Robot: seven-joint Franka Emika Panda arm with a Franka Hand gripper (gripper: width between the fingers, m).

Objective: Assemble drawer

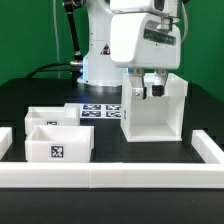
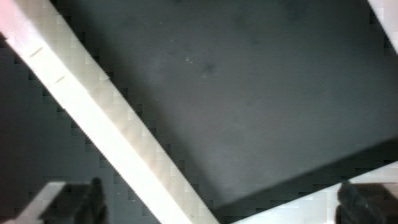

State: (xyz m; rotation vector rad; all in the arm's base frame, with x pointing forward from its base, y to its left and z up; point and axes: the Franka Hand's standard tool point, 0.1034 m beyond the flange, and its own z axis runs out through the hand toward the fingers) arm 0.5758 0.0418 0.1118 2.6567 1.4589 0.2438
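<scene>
Black tabletop (image 1: 30, 100) meets a green backdrop. Above it the gripper (image 1: 147, 90) hangs in front of the tall white plastic boxy housing (image 1: 152, 120). Its fingers (image 2: 64, 200) are spread wide and hold nothing, with a white wall edge showing between them. Toward the exterior view's left lie the marker board (image 1: 100, 111), then the rear white open-top plastic tray (image 1: 50, 116) and front white open-top plastic tray (image 1: 57, 150), close together. A low white border rail (image 1: 120, 177) fronts everything.

On the bench (image 1: 20, 100) the housing (image 1: 152, 118) stands at the exterior view's right. The front tray (image 1: 57, 148) sits at the left, the rear tray (image 1: 50, 117) just behind it. The marker board (image 1: 100, 111) lies between trays and housing, and the rail (image 1: 110, 176) runs before all.
</scene>
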